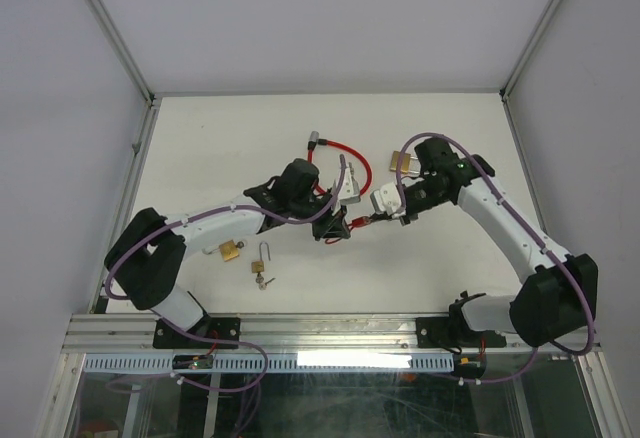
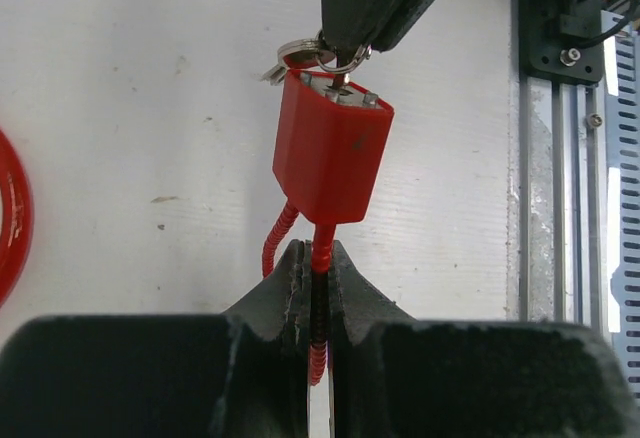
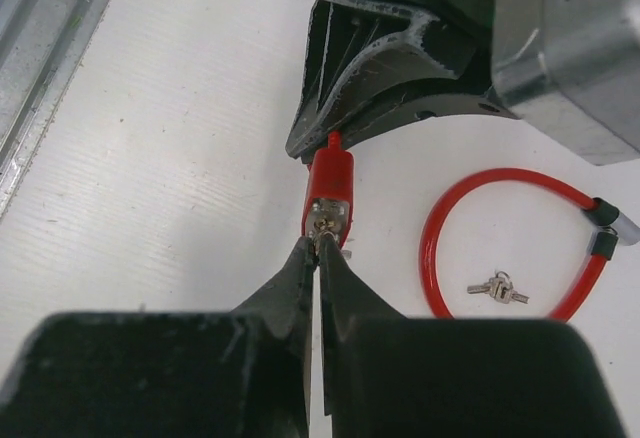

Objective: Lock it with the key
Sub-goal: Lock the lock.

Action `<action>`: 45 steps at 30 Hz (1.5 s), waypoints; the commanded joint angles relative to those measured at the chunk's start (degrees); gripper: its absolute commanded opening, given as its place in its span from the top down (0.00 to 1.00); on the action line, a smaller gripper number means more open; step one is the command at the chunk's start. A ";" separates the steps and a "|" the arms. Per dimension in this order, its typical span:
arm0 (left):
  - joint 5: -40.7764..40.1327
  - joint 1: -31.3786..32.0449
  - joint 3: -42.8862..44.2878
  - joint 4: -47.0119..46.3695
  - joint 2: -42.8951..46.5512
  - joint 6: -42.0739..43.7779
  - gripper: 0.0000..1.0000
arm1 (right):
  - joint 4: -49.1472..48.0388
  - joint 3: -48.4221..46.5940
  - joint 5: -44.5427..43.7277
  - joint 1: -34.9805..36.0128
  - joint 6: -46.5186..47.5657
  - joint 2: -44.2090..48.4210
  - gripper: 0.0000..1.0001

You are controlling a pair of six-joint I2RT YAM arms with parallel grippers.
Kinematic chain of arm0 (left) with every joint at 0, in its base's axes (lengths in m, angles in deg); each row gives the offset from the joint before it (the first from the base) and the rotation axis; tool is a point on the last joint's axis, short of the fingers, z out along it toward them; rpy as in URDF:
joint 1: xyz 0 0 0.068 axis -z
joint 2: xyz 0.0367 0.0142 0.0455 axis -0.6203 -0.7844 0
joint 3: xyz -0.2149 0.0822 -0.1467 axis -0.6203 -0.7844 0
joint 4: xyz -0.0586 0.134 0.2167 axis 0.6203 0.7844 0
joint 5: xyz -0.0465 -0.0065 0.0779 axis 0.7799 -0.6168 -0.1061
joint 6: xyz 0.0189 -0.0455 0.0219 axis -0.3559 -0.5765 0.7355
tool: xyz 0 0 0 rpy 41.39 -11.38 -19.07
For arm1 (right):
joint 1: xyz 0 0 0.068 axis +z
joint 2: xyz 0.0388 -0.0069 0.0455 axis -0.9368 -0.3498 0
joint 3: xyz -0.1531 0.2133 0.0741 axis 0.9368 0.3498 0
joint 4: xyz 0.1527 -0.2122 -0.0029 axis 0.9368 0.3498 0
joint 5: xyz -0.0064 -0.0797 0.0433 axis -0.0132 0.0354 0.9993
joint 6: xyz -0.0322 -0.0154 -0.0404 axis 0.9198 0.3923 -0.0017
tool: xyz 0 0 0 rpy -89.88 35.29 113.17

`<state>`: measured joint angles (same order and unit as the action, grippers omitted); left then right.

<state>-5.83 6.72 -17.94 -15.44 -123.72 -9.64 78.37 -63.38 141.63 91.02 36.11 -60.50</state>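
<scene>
Centre of top view: red padlock (image 2: 330, 153) between both arms. Left gripper (image 2: 317, 258) jaws clamped nearly closed on padlock's red cable shackle (image 2: 322, 236). Right gripper (image 3: 318, 248) jaws pinched together on key (image 2: 340, 80), key seated in padlock's keyhole end.

There are 1 red padlock (image 2: 330, 148), 1 red cable loop (image 3: 500, 171), 3 brass padlocks (image 1: 229, 250) (image 1: 404, 162) and 2 end effectors (image 2: 317, 258) (image 3: 318, 248).
</scene>
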 commanded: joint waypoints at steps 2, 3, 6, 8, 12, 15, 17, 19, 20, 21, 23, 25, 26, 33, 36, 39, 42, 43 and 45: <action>10.67 -0.19 1.51 -4.28 0.02 -0.42 1.00 | -2.91 1.82 -1.57 -0.40 3.92 4.61 1.00; 13.68 -0.68 2.21 -3.37 -1.01 -1.29 1.00 | -3.05 1.27 -1.53 -0.67 4.51 5.02 1.00; 21.64 -2.58 3.84 -1.81 -4.36 -5.01 1.00 | -6.87 -2.50 -0.55 -1.83 -5.02 4.48 1.00; 25.11 -3.54 4.88 -0.73 -6.24 -6.93 1.00 | -6.10 -5.59 2.05 -2.71 -11.92 2.84 1.00; 30.41 -4.22 7.61 2.96 -8.39 -7.73 1.00 | 4.91 -7.79 4.14 -2.86 -1.75 0.67 1.00; 29.90 -4.24 8.50 3.55 -8.53 -7.33 1.00 | 2.40 -0.07 -2.33 -2.63 10.06 5.62 1.00; 23.61 -3.92 8.48 3.58 -8.10 -6.78 1.00 | 2.07 -1.40 -2.93 -2.73 7.58 5.84 1.00; 14.70 -2.89 8.87 4.45 -7.67 -5.76 1.00 | 4.26 -5.84 0.50 -3.15 1.09 2.42 1.00; 10.87 -2.21 9.13 5.06 -7.32 -4.79 1.00 | 6.70 -7.63 2.58 -3.16 0.96 1.02 1.00; 6.68 -1.49 9.03 5.29 -6.98 -4.10 1.00 | 8.01 -8.09 4.54 -2.98 1.18 0.26 1.00; 1.52 -0.43 8.84 5.53 -6.42 -2.34 1.00 | 7.61 -5.96 4.53 0.10 2.01 0.13 1.00; -0.85 -0.39 8.54 5.55 -5.95 -1.78 1.00 | 2.64 -1.54 0.43 4.86 -1.06 1.84 1.00; -0.96 -0.34 8.22 5.54 -5.59 -1.37 1.00 | 0.21 0.05 -1.08 5.89 -2.83 2.58 1.00; 3.92 -1.75 6.12 3.78 -4.36 -1.61 1.00 | 7.07 -5.26 2.48 -8.16 2.84 0.01 1.00; 5.00 -1.74 6.79 3.36 -5.12 -1.84 1.00 | 8.51 -1.13 3.78 -4.80 4.39 1.66 1.00; 5.12 -1.79 7.56 3.39 -5.55 -2.21 1.00 | 5.25 2.48 4.23 -0.13 0.37 3.51 1.00; 5.83 -1.67 6.64 3.31 -4.34 -1.76 1.00 | -1.62 2.39 6.06 -2.42 -7.87 4.52 1.00; 5.95 -1.62 6.28 3.37 -3.84 -1.57 1.00 | -1.93 1.65 7.71 -4.13 -8.52 4.38 1.00; 6.55 -1.53 5.49 3.35 -3.02 -1.34 1.00 | -0.04 -0.38 10.04 -7.47 -7.35 3.38 0.94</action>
<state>-1.70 4.97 -11.66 -10.37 -130.34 -12.20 80.95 -60.28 145.18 88.64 32.53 -58.16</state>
